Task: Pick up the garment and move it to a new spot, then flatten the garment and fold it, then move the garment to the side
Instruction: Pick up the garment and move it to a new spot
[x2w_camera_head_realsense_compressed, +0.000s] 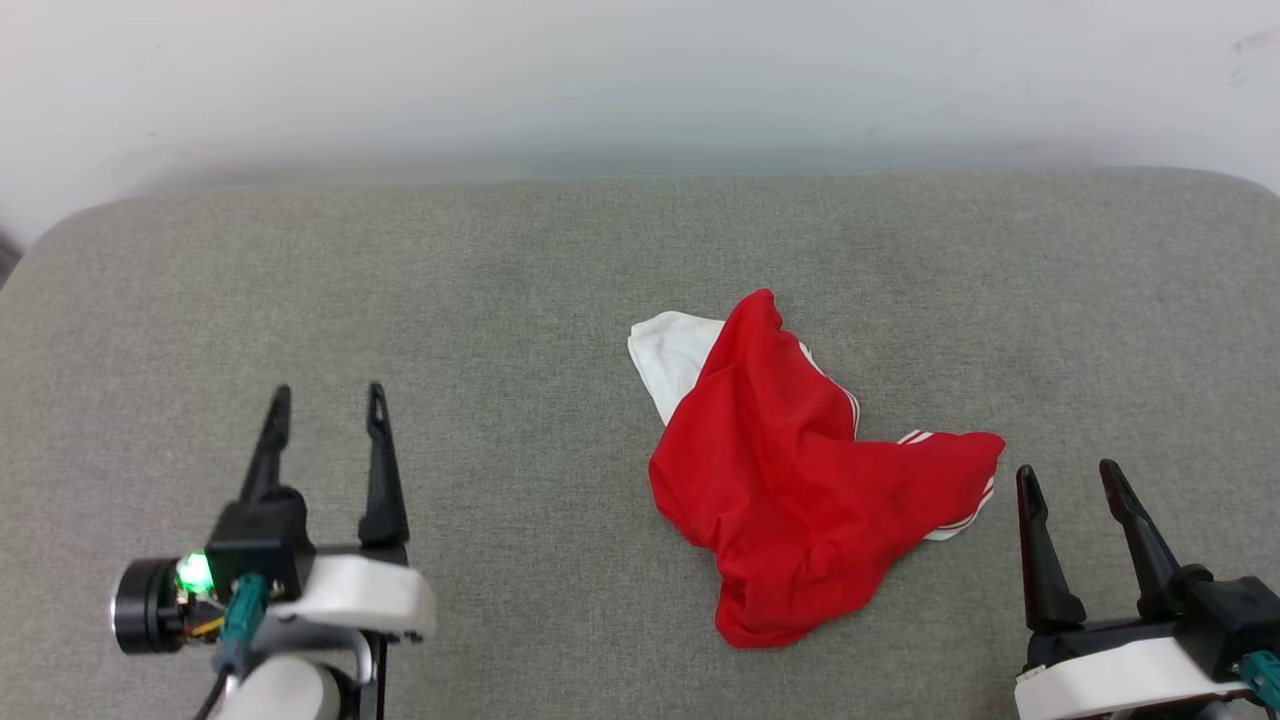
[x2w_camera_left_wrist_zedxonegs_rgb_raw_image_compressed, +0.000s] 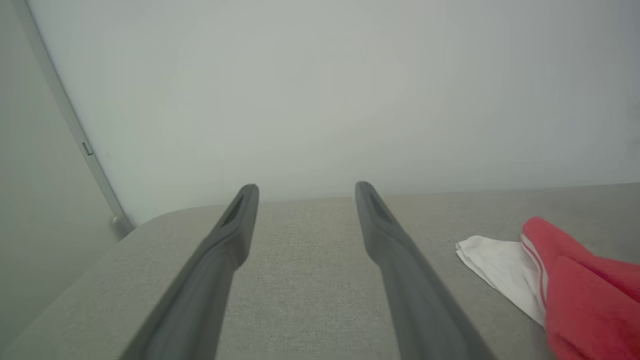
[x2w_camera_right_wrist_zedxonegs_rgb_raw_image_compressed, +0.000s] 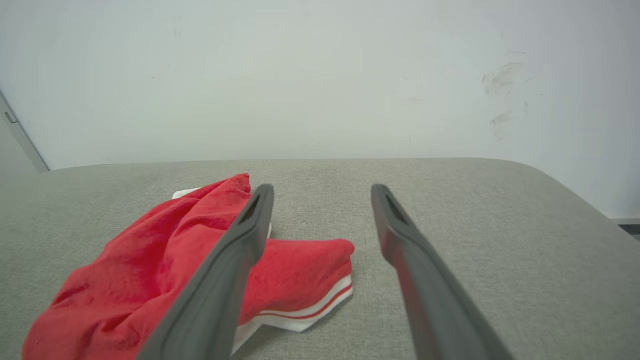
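Observation:
The garment (x2w_camera_head_realsense_compressed: 790, 480) lies crumpled in a heap on the grey cushioned surface (x2w_camera_head_realsense_compressed: 500, 290), right of centre. It is red, with a white sleeve sticking out at its upper left and striped trim at its right edge. My left gripper (x2w_camera_head_realsense_compressed: 325, 405) stands open at the lower left, well clear of the cloth, nothing between its fingers. My right gripper (x2w_camera_head_realsense_compressed: 1070, 478) is open too, just right of the garment's striped edge. The left wrist view has the garment (x2w_camera_left_wrist_zedxonegs_rgb_raw_image_compressed: 580, 290) at its right, beyond the open left gripper (x2w_camera_left_wrist_zedxonegs_rgb_raw_image_compressed: 306, 189). In the right wrist view the garment (x2w_camera_right_wrist_zedxonegs_rgb_raw_image_compressed: 150, 270) lies left of the open right gripper (x2w_camera_right_wrist_zedxonegs_rgb_raw_image_compressed: 322, 190).
A pale wall (x2w_camera_head_realsense_compressed: 640, 80) rises behind the surface's far edge. The surface has rounded corners at the far left (x2w_camera_head_realsense_compressed: 70, 230) and far right (x2w_camera_head_realsense_compressed: 1230, 190). Bare grey fabric stretches left of the garment and beyond it.

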